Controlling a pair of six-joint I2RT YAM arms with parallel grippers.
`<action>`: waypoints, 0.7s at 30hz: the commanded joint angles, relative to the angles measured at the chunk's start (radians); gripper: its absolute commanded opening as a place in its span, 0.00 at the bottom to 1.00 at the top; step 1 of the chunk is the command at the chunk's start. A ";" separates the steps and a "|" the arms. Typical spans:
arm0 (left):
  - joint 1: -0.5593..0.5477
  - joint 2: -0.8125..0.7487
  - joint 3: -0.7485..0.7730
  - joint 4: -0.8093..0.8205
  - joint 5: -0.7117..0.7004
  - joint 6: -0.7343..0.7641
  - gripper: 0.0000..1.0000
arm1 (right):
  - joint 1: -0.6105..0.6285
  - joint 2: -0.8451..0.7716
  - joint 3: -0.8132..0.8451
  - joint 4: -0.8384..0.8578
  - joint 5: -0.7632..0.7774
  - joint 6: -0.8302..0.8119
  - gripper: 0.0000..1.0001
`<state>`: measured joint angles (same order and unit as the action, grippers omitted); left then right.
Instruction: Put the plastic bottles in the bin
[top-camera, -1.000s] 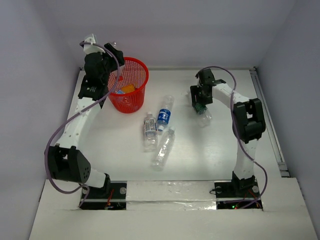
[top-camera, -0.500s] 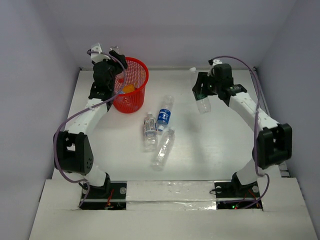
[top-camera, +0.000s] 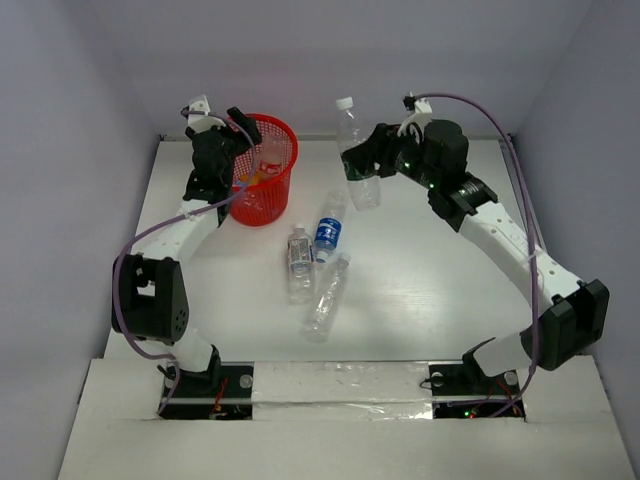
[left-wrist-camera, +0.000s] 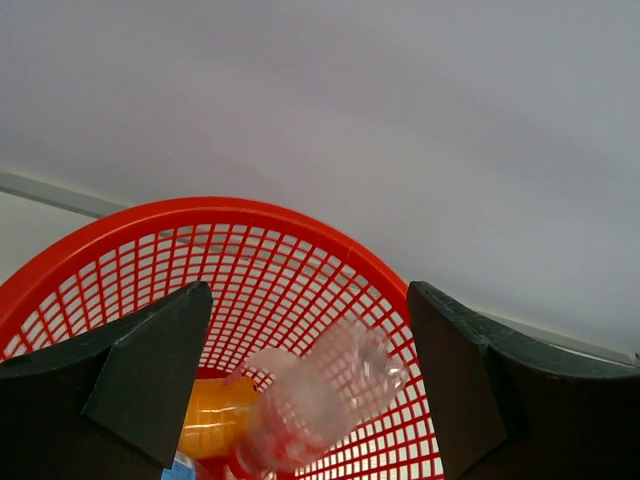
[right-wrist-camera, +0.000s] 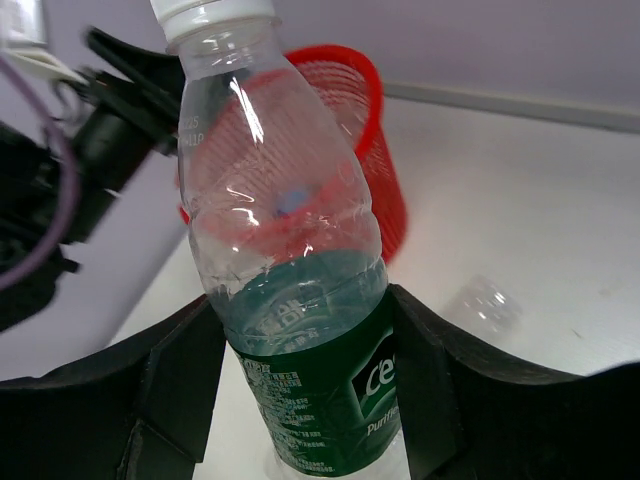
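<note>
Top external view: mid-table (top-camera: 430, 290) lie three bottles close together, the nearest bottle (top-camera: 326, 296) clear and two bottles, one blue-labelled, just beyond it. Toward the far edge, the right pincer (top-camera: 362, 172) pinches a green-labelled bottle (top-camera: 355, 150), raised off the table. At the far left corner stands the bin (top-camera: 268, 195). The left pincer (top-camera: 243, 140) hovers over its rim, fingers (left-wrist-camera: 150, 365) spread. A crumpled bottle (left-wrist-camera: 325, 390) and an orange bottle (left-wrist-camera: 212, 415) lie inside.

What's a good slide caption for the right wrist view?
Right claw grips a green-labelled bottle, red bin behind it.
</note>
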<state>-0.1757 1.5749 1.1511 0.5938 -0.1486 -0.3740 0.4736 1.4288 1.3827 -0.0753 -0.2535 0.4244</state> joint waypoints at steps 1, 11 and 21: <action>-0.002 -0.088 0.010 0.052 0.001 0.003 0.77 | 0.039 0.047 0.136 0.153 -0.021 0.040 0.59; -0.002 -0.381 -0.001 -0.135 0.018 -0.095 0.62 | 0.140 0.292 0.350 0.368 -0.081 0.117 0.60; -0.002 -0.757 -0.148 -0.376 0.238 -0.177 0.57 | 0.232 0.677 0.792 0.330 0.011 0.165 0.62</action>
<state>-0.1757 0.8791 1.0424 0.3012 -0.0002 -0.5289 0.6758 2.0609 2.0342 0.2367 -0.2852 0.5777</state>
